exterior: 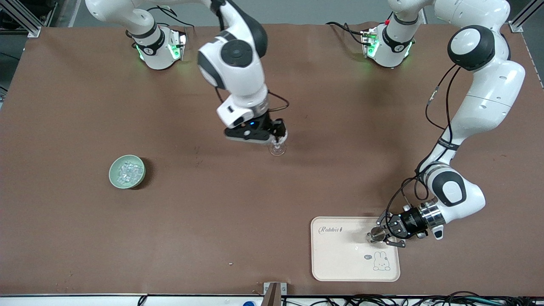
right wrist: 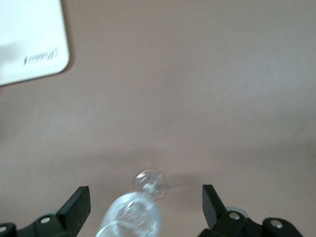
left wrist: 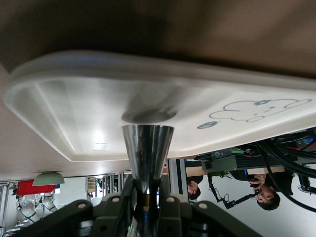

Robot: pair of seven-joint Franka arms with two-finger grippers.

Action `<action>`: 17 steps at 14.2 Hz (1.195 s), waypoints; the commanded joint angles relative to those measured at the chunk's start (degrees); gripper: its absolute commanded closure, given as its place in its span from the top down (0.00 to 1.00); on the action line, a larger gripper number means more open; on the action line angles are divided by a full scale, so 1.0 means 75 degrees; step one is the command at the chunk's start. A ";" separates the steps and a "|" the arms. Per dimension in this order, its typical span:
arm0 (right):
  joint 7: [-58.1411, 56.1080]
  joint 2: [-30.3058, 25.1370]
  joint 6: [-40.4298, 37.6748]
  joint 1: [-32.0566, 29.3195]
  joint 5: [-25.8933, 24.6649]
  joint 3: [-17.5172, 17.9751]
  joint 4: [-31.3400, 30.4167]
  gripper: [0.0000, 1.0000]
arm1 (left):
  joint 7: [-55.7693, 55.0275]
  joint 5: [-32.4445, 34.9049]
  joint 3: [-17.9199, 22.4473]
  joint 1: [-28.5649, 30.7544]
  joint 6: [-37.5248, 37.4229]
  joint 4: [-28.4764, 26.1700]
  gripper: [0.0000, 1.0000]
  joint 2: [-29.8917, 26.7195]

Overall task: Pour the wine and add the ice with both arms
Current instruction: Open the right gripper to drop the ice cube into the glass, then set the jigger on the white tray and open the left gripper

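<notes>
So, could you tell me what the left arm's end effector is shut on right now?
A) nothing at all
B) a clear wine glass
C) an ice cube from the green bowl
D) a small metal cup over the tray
D: the left end effector is shut on the small metal cup over the cream tray, while the wine glass stands below the open right end effector.

A brown table (exterior: 170, 221) fills the view (grey floor (exterior: 297, 10) along its top edge).
</notes>
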 commanded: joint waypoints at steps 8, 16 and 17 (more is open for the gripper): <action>-0.3205 -0.2066 -0.0688 -0.2516 -0.0099 0.0119 -0.1590 1.00 | 0.0096 0.0438 0.0445 0.0223 -0.0206 0.0000 1.00 -0.0414; -0.6092 -0.2923 -0.1108 -0.4861 -0.0309 0.0142 -0.2261 1.00 | 0.0037 0.5967 0.0657 0.0457 -0.2452 0.0000 1.00 -0.2463; -0.6303 -0.3133 -0.1319 -0.5025 -0.0345 0.0142 -0.2250 1.00 | 0.0061 0.6461 0.0634 0.0457 -0.3025 0.0000 1.00 -0.2884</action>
